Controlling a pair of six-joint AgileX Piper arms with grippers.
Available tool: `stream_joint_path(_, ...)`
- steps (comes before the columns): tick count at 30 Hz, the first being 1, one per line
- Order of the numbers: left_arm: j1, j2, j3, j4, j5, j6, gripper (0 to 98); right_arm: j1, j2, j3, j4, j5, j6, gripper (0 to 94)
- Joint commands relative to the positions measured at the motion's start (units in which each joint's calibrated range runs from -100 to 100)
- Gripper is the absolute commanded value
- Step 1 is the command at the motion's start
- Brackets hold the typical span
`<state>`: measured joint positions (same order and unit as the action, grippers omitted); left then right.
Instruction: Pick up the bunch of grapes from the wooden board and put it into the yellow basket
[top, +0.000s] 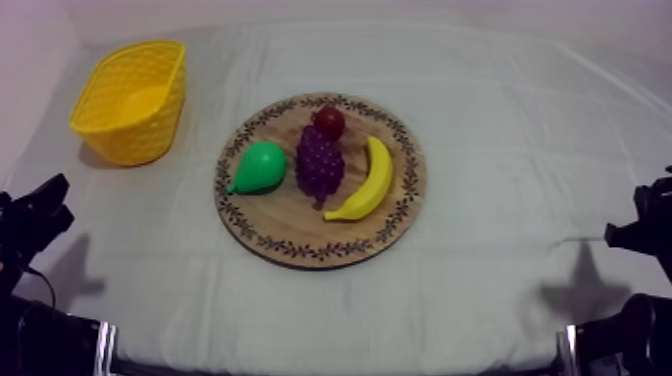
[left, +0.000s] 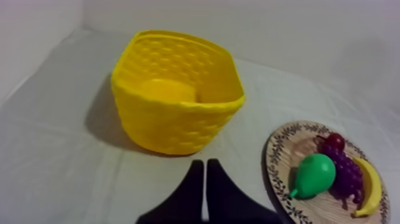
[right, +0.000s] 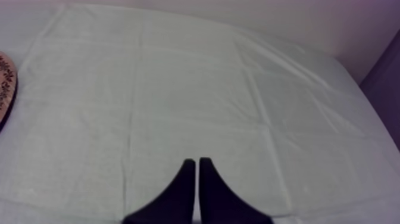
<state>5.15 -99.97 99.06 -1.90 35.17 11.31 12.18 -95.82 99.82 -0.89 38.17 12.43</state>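
Observation:
A purple bunch of grapes (top: 320, 163) lies in the middle of the round wooden board (top: 262, 216), between a green pear (top: 259, 167) and a banana (top: 369, 183). A small red fruit (top: 329, 122) touches the bunch at its far end. The yellow basket (top: 133, 98) stands at the table's far left with nothing in it. My left gripper (left: 205, 164) is shut, a narrow wedge over bare cloth in front of the basket (left: 172, 95); the grapes (left: 346, 174) and pear (left: 314, 174) lie off to its side. My right gripper (right: 193, 162) is shut over bare cloth.
Both arms hover above the table's near corners, the left arm (top: 30, 225) and the right arm (top: 645, 225). The board's rim (right: 5, 89) peeks in beside the right gripper's stretch of cloth. Wrinkled grey-white cloth covers the table.

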Motion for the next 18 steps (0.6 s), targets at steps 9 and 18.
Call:
stream_joint_path(9,3.9,0.0,0.0,-0.03,0.0,0.3,0.0,0.0,0.0,0.0,0.0,0.0,0.0,0.3)
stream_joint_path(18,9.4,7.0,-2.1,-0.30,0.5,-0.2,0.0,0.0,0.0,0.0,0.0,0.0,0.0,0.3)
